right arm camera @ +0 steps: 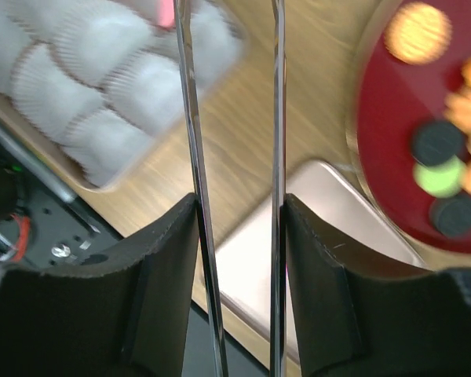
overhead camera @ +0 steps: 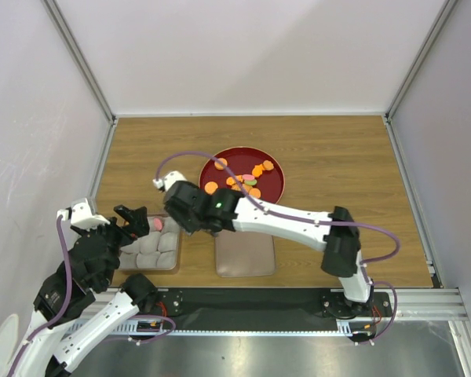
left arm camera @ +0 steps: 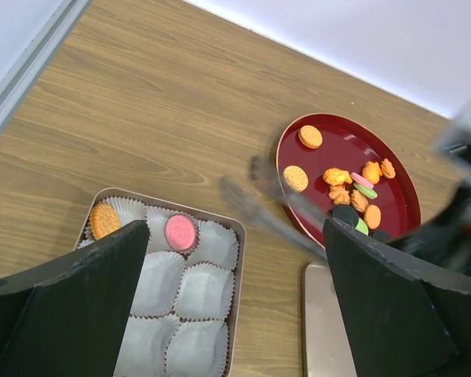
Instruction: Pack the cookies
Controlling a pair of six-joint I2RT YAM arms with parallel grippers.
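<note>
Packing barely begun. Two cookies (left arm camera: 180, 232), one pink and one orange, lie in the far cups (left arm camera: 195, 292) of the tin (left arm camera: 240, 267); the other cups are empty. The rest lie on the plate (left arm camera: 337, 145) right of the tin. The right gripper (right arm camera: 237, 228) clamps tongs (right arm camera: 190, 157). The left gripper (left arm camera: 235, 228) is spread wide above the tin, holding nothing.

Warm brown wood grain across the surface (left arm camera: 141, 118). Deep glossy red for the plate (left arm camera: 337, 149). Mostly orange among the cookies (left arm camera: 296, 177), some with a dotted face; a plain pink cookie (left arm camera: 180, 232) in the tin (left arm camera: 240, 259); a bright green cookie (right arm camera: 438, 177) and two black ones, perhaps dark brown through the blur. Pleated white for the paper cups (left arm camera: 200, 290). Metallic pinkish-brown for tin rim and lid (overhead camera: 245, 255). Silvery grey on the tongs (right arm camera: 188, 118).
</note>
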